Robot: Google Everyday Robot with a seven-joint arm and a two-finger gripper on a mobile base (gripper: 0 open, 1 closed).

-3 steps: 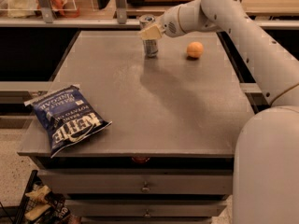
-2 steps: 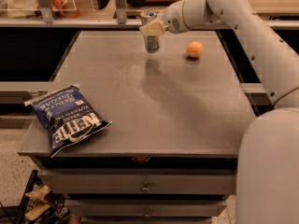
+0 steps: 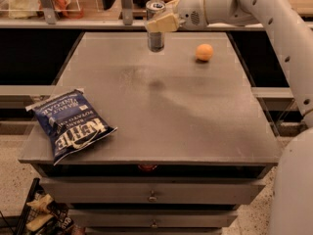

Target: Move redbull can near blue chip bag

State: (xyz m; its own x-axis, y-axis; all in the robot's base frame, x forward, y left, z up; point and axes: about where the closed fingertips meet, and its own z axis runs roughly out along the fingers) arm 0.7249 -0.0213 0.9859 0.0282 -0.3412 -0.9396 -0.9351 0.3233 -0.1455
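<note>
End effector [image 3: 159, 22] clamped on the redbull can [image 3: 155, 40], held upright over the far side of the bench [image 3: 195, 116].

From the can, your blue chip bag [image 3: 71, 124] lies flat at about 7 o'clock, well apart, on the near-left corner. Nothing stands between them. The orange fruit [image 3: 204, 52] sits at 3 o'clock, off your likely path.

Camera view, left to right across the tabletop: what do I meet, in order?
blue chip bag → redbull can, held above the far side of the table by the gripper, fingers shut on it → orange fruit
</note>
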